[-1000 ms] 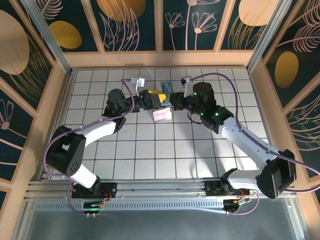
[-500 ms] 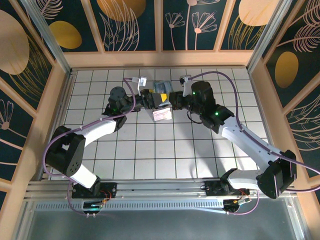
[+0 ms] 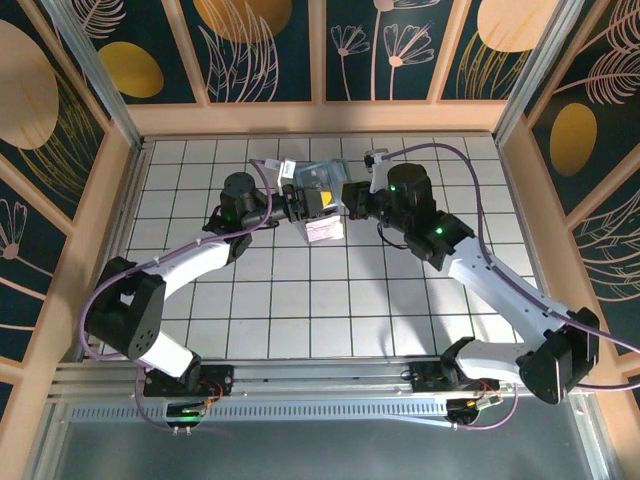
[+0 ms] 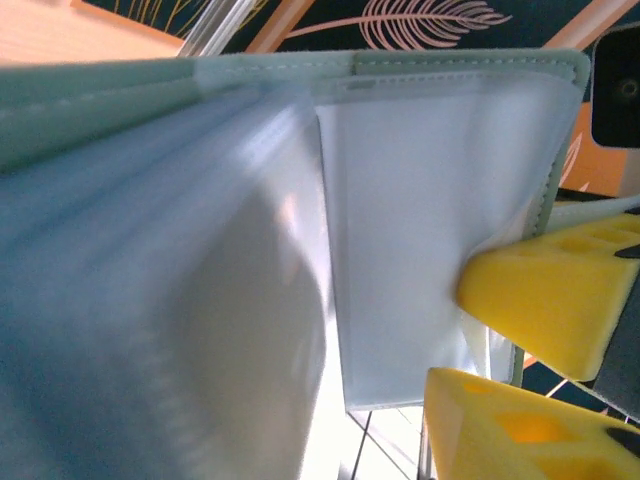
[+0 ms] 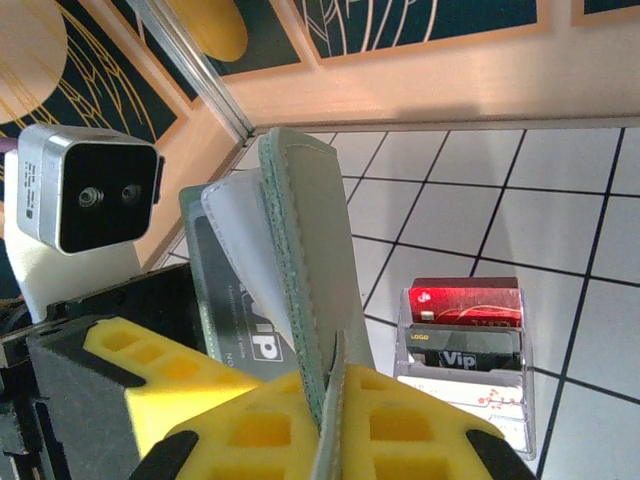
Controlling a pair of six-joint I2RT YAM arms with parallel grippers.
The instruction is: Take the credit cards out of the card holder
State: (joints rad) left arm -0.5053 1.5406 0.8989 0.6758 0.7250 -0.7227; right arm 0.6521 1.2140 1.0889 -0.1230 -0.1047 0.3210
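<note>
The worktop (image 3: 300, 300) is made of white squares with dark lines between them. Wood walls (image 3: 95, 240) stand on three sides of it. Above them are dark blue panels (image 3: 270, 50) with gold blobs and thin leaf drawings. A grey metal rail (image 3: 320, 390) runs along the 6 o'clock edge, where my arms are bolted on.

Up near 12 o'clock the card holder (image 3: 320, 180) is held in the air above the worktop. My right hand (image 5: 330, 420) comes in from 3 o'clock, and its yellow fingers (image 5: 360, 395) are clamped on the grey-green cover. My left hand (image 3: 297, 200) comes in from 9 o'clock, right up against the clear pockets. I cannot tell if it is pinching anything. A grey card (image 5: 235, 325) sits in one pocket. Just at 6 o'clock from the card holder, a small clear box (image 3: 323, 231) stands on the worktop. It has a red card (image 5: 465, 298) and a dark card (image 5: 465, 357) in it.
</note>
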